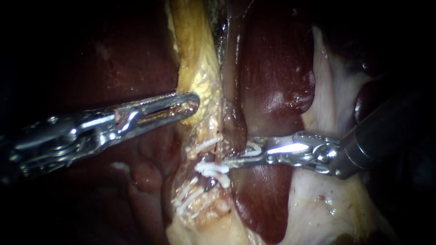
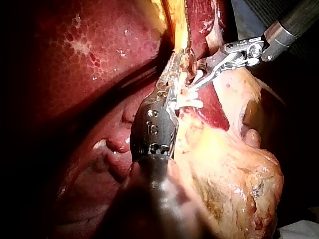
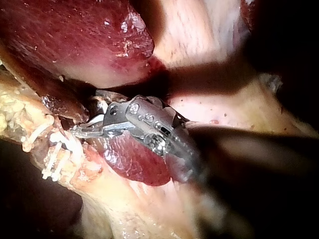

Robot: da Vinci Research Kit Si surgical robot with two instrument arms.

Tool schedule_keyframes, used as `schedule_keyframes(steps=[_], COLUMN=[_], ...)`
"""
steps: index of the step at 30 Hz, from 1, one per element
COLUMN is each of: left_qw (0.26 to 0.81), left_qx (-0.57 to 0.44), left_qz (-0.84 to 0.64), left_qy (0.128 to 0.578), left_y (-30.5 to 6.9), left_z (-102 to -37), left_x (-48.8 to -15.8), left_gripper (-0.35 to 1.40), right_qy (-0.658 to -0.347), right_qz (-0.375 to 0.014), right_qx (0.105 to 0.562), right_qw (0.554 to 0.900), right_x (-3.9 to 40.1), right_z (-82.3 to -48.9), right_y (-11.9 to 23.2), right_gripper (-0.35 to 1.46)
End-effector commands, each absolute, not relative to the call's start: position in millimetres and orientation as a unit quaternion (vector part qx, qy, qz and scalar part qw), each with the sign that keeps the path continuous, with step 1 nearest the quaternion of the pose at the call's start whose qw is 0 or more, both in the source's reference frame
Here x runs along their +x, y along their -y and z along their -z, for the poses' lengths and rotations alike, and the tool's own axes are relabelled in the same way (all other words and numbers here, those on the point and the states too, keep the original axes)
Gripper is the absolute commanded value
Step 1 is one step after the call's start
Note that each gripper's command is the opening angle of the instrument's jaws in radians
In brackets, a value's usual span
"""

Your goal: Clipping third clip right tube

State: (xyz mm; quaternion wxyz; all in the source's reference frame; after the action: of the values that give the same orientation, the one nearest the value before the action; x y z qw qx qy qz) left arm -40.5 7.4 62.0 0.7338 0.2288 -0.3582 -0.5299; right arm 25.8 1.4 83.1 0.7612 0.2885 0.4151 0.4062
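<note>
Illumination is concentrated in one bright zone at the centre of the endoscope view. Brightness falls off to near black along the left edge, the right edge and the upper corners. Wet surfaces return small specular highlights. In the left wrist view, a grey-blue surface (image 2: pixel 246 15) lies behind the lit field. A pale, cloth-like material (image 2: pixel 300 231) shows just beyond the yellow fatty tissue (image 2: pixel 234 164); what it is cannot be determined. In the right wrist view, the surround is dark and featureless.

We see bright, polished metal on our left instrument (image 1: pixel 184 104) and right instrument (image 1: pixel 240 158), smooth white plastic clips (image 1: pixel 211 169), wet glossy dark-red liver (image 1: pixel 277 72), rough yellowish fatty tissue (image 1: pixel 197 68).
</note>
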Motion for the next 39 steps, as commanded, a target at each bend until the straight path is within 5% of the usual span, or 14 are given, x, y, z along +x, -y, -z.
schedule_keyframes(steps=[1,18,25,39], left_qw=[0.734,0.735,0.734,0.734], left_qx=[0.229,0.205,0.203,0.203], left_qz=[0.53,0.546,0.548,0.548], left_qy=[0.357,0.345,0.346,0.346], left_y=[-7.5,-12.3,-12.5,-12.4], left_z=[-62.0,-57.4,-57.3,-57.3], left_x=[-40.3,-29.3,-29.1,-29.0], left_gripper=[-0.35,-0.35,-0.35,-0.35], right_qy=[-0.415,-0.415,-0.415,-0.448], right_qz=[-0.406,-0.406,-0.404,-0.4], right_qx=[0.289,0.289,0.292,0.313], right_qw=[0.761,0.761,0.761,0.736], right_x=[25.9,25.8,25.0,18.3], right_z=[-83.0,-82.9,-81.8,-71.9], right_y=[-1.4,-1.2,-1.1,-4.2], right_gripper=[0.6,0.6,0.6,0.6])
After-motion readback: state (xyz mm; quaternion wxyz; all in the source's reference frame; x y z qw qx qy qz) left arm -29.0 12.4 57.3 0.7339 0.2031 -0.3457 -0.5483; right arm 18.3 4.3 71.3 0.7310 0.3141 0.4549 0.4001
